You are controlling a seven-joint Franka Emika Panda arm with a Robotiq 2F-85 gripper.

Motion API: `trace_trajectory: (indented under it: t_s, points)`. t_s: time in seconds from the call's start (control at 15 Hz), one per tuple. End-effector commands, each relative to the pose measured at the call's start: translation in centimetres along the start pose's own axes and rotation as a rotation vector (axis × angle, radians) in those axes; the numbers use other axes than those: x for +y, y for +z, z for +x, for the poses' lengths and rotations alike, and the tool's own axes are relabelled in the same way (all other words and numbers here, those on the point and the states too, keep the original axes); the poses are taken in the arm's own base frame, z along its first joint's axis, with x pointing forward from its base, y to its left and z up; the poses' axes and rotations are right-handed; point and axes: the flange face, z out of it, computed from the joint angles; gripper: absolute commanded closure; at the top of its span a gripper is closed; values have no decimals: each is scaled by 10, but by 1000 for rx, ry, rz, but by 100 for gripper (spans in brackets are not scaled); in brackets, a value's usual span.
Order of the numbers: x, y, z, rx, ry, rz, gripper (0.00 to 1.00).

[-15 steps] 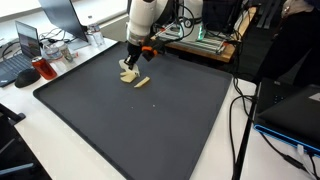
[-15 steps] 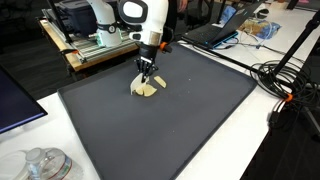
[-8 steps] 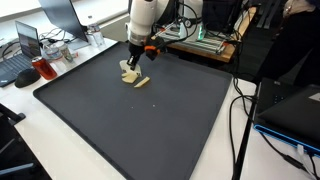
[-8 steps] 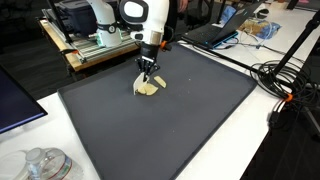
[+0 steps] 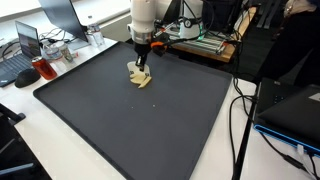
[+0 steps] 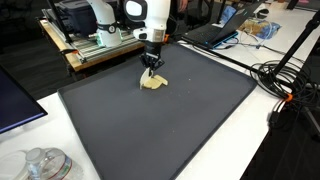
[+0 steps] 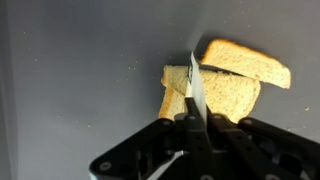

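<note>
one gripper (image 7: 192,118), mine, its fingers pressed together, pinching one thin pale piece (image 7: 191,82) that stands edge-on between them. on the one dark mat (image 7: 80,70) i count two tan slices for certain. the near slice (image 7: 228,96) lies flat right under my fingertips, behind the pinched piece. the far slice (image 7: 248,62) overlaps its farther edge. whether a third hides beneath, i cannot tell.

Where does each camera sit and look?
Exterior view: off a corner of the dark mat, looking down at the bread slices; arm and gripper show.
Exterior view: off a different side of the dark mat, same bread slices, arm, gripper.
Wrist view: on the wrist, close above the bread slices; only the shut gripper shows.
Shared: bread slices and gripper.
</note>
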Motion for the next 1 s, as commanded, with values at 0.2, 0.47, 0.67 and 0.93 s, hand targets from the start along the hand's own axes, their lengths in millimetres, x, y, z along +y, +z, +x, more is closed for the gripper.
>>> trace_trajectory:
  t_s: [0.2, 0.47, 0.67, 0.93]
  points:
    - [9, 13, -23, -26, -67, -19, 99]
    - [4, 17, -10, -6, -64, -15, 99]
    - [4, 22, -1, 1, -61, -13, 99]
    - [3, 25, 13, 17, -46, -3, 99]
